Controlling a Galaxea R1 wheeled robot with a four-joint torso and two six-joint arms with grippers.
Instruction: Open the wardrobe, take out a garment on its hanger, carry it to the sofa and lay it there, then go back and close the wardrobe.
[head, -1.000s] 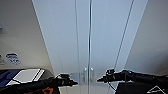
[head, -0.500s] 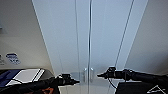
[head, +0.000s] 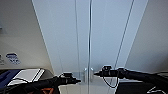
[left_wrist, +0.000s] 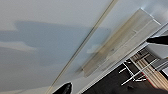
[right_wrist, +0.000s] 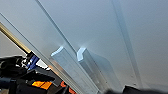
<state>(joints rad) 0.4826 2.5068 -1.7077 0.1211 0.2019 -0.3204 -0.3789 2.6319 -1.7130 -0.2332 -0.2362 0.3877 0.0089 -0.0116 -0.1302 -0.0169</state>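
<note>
Wardrobe (head: 100, 37) — tall, white, both slim doors shut, the seam between them running straight up the head view from 6 to 12 o'clock. Two small vertical handles (head: 88, 73) sit side by side at the seam, low in the frame.

Left gripper (head: 78, 80) — reaches in from 8 o'clock; its tip lies just beside the left-hand handle. Whether it touches cannot be told. Jaw state cannot be told either.

Right gripper (head: 96, 73) — reaches in from 4 o'clock, tip just beside the right-hand handle, a dark cable (head: 110, 83) looping beneath the wrist. Contact and jaw state cannot be told.

Left wrist view — door panel and one handle (left_wrist: 120, 42) seen close, as a long pale bar lying along the door edge.

Right wrist view — both handles (right_wrist: 82, 67) seen close, standing proud of the white doors as two parallel ridges.

Surroundings — plain pale wall (head: 22, 37) on either side of the wardrobe; at 8 o'clock a white board-like item (head: 26, 75) on a dark surface.
</note>
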